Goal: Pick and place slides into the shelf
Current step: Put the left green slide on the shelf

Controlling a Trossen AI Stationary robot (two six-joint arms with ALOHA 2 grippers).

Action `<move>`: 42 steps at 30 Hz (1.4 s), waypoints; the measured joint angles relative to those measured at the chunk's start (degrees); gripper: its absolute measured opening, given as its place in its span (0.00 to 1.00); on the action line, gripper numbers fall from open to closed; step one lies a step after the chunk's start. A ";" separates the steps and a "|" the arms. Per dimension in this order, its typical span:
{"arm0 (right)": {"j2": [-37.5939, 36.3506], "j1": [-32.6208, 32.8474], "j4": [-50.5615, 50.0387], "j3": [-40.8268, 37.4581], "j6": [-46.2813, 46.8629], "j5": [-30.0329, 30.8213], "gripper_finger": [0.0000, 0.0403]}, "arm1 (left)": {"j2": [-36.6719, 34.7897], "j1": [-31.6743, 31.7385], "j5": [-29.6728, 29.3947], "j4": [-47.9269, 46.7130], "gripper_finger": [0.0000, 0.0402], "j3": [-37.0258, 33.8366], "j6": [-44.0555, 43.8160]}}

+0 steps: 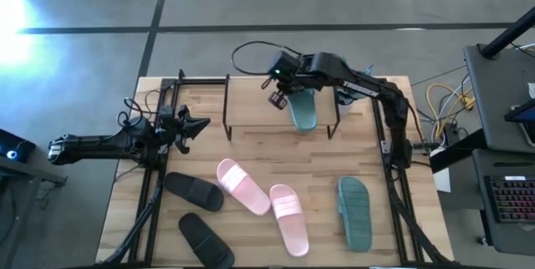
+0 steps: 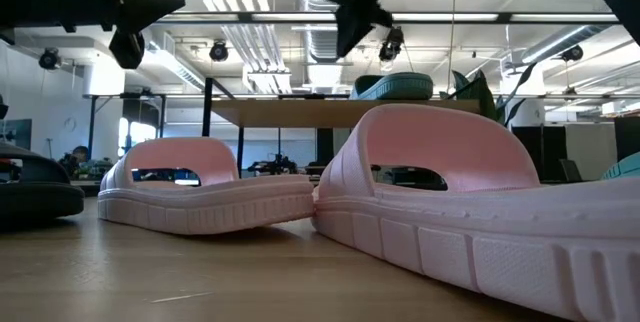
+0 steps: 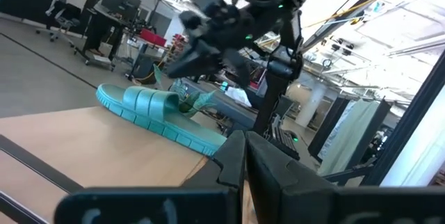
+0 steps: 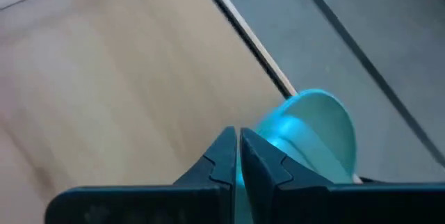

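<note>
One teal slide [image 1: 304, 110] lies on the shelf [image 1: 251, 117], just beside the right pincer [image 1: 277, 99], which hovers shut and empty. Its toe hangs past the board's edge. Five slides lie on the tabletop [image 1: 418, 219]: two black, two pink, one teal. Left pincer [image 1: 201, 124] waits shut.

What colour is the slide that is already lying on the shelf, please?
Teal-green. The slide on the shelf shows best in the left wrist view.
</note>
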 joint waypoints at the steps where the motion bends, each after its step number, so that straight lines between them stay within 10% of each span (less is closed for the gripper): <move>1: -0.65 0.24 -2.25 0.00 0.03 0.03 0.03 | 0.00 0.01 -0.01 0.02 0.00 0.00 -0.01; 7: -1.81 -0.29 -19.01 -1.63 5.16 2.80 0.03 | 0.15 0.01 -0.02 0.01 0.00 -0.03 0.04; 28: 1.60 -0.41 0.65 -11.26 5.22 0.23 0.03 | 0.33 0.02 -0.05 0.02 0.00 -0.09 -0.02; 42: 0.08 0.26 -5.89 -10.99 6.38 -2.13 0.03 | 0.37 0.02 -0.04 0.02 0.00 -0.11 -0.15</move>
